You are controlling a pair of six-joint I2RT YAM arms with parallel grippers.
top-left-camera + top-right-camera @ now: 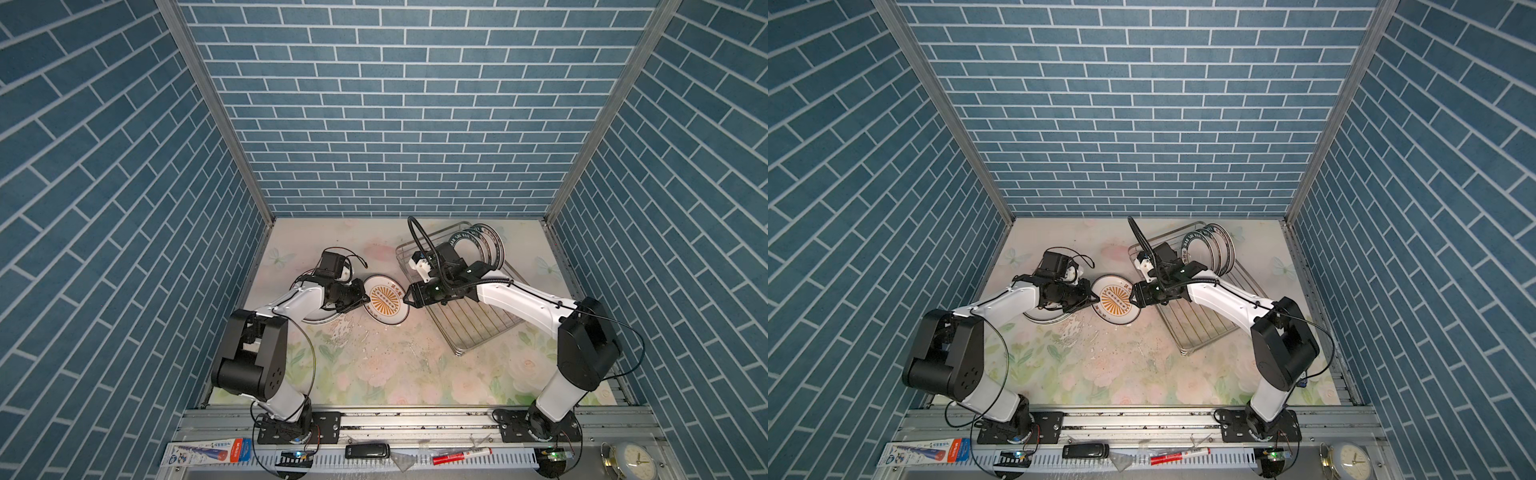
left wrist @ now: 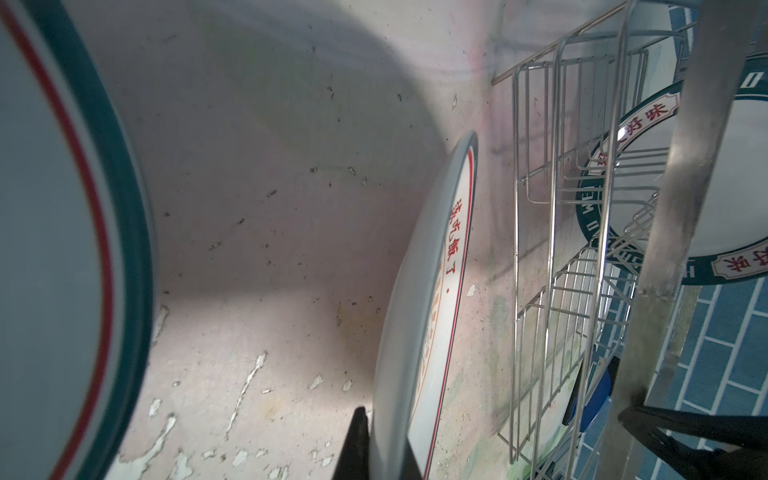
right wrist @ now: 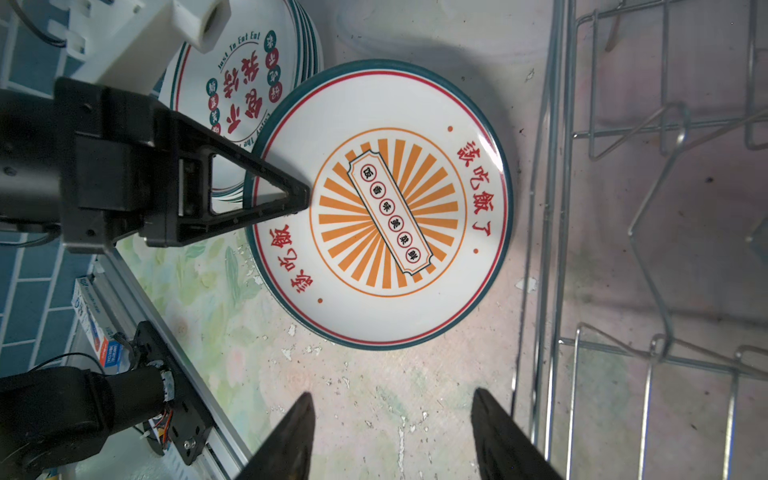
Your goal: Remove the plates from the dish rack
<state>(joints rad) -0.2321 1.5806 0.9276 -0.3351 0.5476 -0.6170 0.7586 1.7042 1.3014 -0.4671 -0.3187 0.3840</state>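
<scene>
The left gripper (image 1: 360,300) is closed on the rim of 1 plate (image 1: 384,301), the white one with the orange sunburst in the centre. In the right wrist view its upper finger (image 3: 291,193) lies on the plate face, just inside the green rim. In the left wrist view the same plate (image 2: 419,291) is seen edge-on, with 1 dark finger (image 2: 353,444) against its underside.

This plate is out of the rack (image 1: 469,320). It is above the table (image 1: 374,374), between the 2 grippers and to the left of the rack. I cannot tell if it touches the table. In the right wrist view its edge overlaps a stack (image 3: 237,83) of plates with red characters, which lies flat on the table under the left arm in both top views.

The right gripper (image 3: 391,392) is about half open and holds nothing. Its fingers are near the plate's edge on the rack side, but apart from it.

At least 3 plates with green rims (image 1: 478,245) stand upright in the slots at the far end of the rack. The near part of the rack shows only bare wires.
</scene>
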